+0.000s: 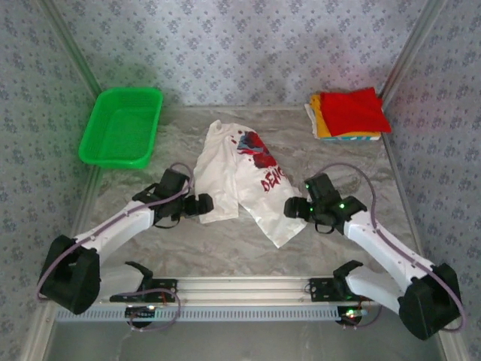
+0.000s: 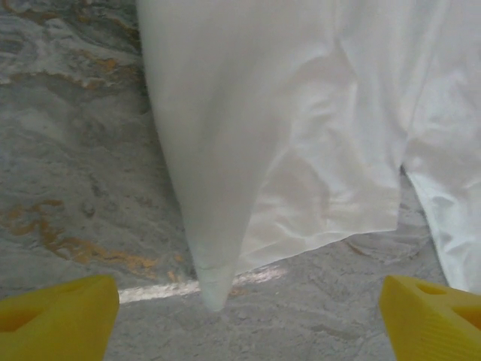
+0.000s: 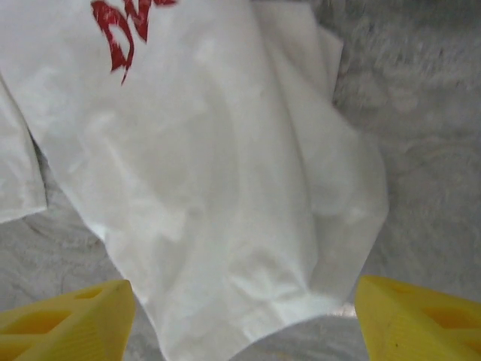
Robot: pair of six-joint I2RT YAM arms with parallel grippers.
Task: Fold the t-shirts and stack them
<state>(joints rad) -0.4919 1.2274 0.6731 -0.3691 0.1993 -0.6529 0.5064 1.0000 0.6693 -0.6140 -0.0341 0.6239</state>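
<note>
Heads up on the one thing that mattered here: the white t-shirt (image 1: 240, 177) was lying rumpled in the middle of the table (image 1: 225, 248). Its long axis ran from the far side down toward the near right, red print facing up on the right half. Its two near ends sat right at your arms. The near-left flap was just ahead of your left gripper (image 1: 201, 204), and the longer near-right tail was just ahead of your right gripper (image 1: 294, 209). So each arm was nearer its own corner, with the cloth reaching into the gap between the fingers.

In the left wrist view your yellow fingers (image 2: 60, 316) were spread wide with nothing in them. A pointed fold of the shirt had its tip lined up in the gap, over bare table. In the right wrist view the fingers (image 3: 68, 320) were also wide apart and not pinching anything. The shirt's tail corner reached in between them, though the left side looked closer to a grab, I'd guess.

The folded stack (image 1: 349, 113), red on top of yellow-orange, was well away at the far right. The green basket (image 1: 120, 126) was at the far left.
</note>
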